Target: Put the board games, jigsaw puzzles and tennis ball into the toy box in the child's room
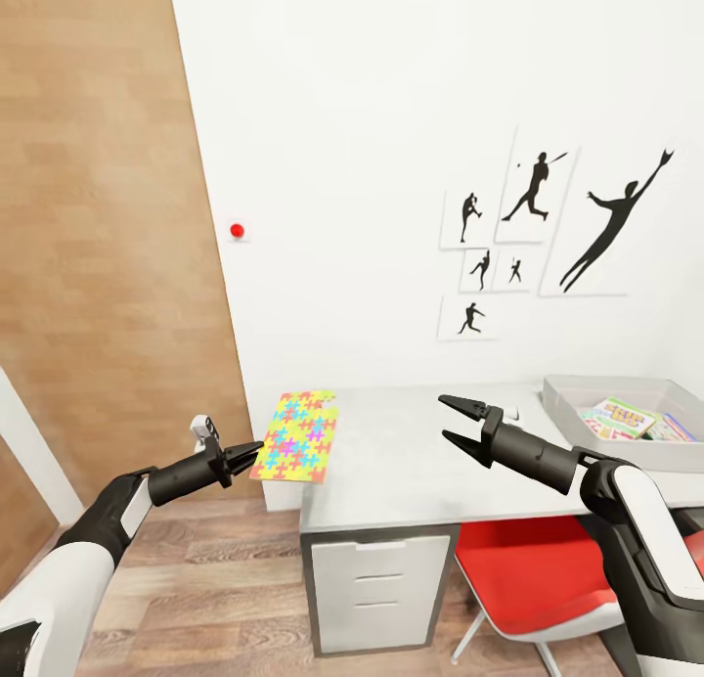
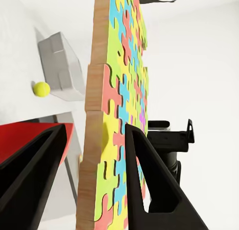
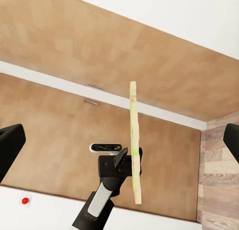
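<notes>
My left gripper (image 1: 242,453) is shut on the near edge of a jigsaw puzzle (image 1: 297,435). The multicoloured board is held tilted in the air at the left end of the white table (image 1: 411,481). In the left wrist view its light wood edge (image 2: 94,140) runs between the black fingers (image 2: 149,180). In the right wrist view the puzzle (image 3: 134,140) shows edge-on. My right gripper (image 1: 452,419) hangs open and empty above the table's middle. The grey toy box (image 1: 567,395) stands at the table's right end with two board games (image 1: 626,418) inside. The tennis ball (image 2: 42,88) lies beside the toy box (image 2: 62,65).
A red chair (image 1: 533,564) is tucked under the table beside the white drawer unit (image 1: 376,579). Black athlete pictures (image 1: 533,198) hang on the white wall behind. A wood-panelled wall (image 1: 98,217) and wood floor lie to the left.
</notes>
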